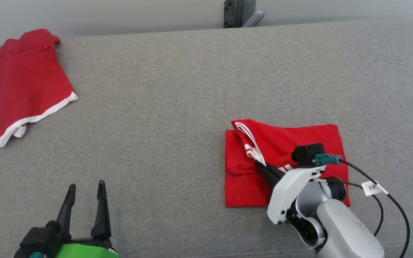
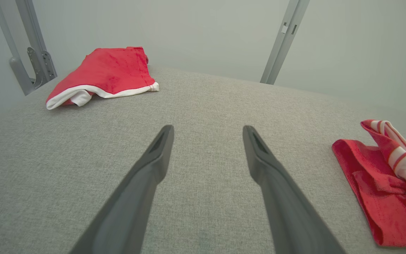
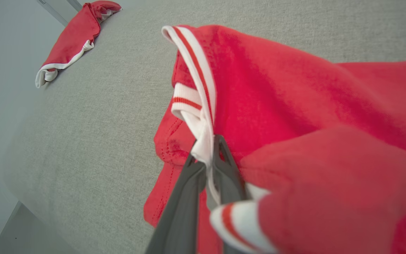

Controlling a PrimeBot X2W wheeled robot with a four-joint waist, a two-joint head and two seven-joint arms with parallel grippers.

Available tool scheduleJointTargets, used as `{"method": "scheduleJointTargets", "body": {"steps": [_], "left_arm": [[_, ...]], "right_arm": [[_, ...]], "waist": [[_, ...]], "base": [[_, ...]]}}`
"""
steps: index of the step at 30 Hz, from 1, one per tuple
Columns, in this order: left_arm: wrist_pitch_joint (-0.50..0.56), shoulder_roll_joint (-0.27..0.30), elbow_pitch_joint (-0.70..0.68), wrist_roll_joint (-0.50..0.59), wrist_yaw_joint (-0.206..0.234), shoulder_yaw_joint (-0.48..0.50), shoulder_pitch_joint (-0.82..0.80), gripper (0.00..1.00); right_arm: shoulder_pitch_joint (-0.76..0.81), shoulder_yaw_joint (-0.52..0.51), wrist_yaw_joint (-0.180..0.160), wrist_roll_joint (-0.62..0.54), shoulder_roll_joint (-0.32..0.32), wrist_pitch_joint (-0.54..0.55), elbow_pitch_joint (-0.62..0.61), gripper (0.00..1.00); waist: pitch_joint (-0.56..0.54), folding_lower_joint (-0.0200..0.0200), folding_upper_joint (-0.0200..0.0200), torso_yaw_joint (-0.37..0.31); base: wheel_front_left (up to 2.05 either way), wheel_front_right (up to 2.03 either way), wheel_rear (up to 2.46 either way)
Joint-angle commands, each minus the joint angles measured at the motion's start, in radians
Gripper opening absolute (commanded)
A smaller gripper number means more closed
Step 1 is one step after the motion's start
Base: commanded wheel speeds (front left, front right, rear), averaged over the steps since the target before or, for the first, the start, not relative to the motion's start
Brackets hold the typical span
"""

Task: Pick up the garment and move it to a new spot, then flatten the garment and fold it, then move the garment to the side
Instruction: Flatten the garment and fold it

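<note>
A red garment (image 1: 292,143) with white-and-red striped trim lies partly folded on the grey cloth surface (image 1: 177,118), right of centre. My right gripper (image 1: 260,165) is shut on its striped trim, lifting that edge off the layer below; the right wrist view shows the white band (image 3: 203,141) pinched between the two dark fingers (image 3: 185,190). In the left wrist view the same garment (image 2: 375,176) sits at the far right. My left gripper (image 1: 86,190) hovers open at the lower left, with nothing between its fingers (image 2: 153,165), well away from the garment.
A second red garment (image 1: 27,82) with a white hem lies crumpled at the far left corner of the surface, also seen in the left wrist view (image 2: 104,74). A grey metal post (image 1: 237,12) stands behind the back edge. A black cable (image 1: 389,200) trails from my right wrist.
</note>
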Motion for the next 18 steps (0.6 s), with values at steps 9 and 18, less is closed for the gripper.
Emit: {"method": "scheduleJointTargets", "body": {"steps": [9, 18], "left_arm": [[-0.003, -0.039, 0.023, 0.035, -0.026, 0.021, -0.010, 1.00], [-0.003, -0.045, 0.055, 0.052, -0.050, 0.043, -0.007, 1.00]], "right_arm": [[-0.043, 0.033, 0.000, -0.007, 0.022, -0.041, 0.063, 0.00], [-0.043, 0.046, 0.000, -0.033, 0.021, -0.136, -0.004, 1.00]], "waist": [[-0.007, 0.0000, 0.0113, 0.016], [-0.015, 0.0000, 0.0113, -0.002]], "base": [[0.00, 0.00, 0.00], [0.00, 0.00, 0.00]]}}
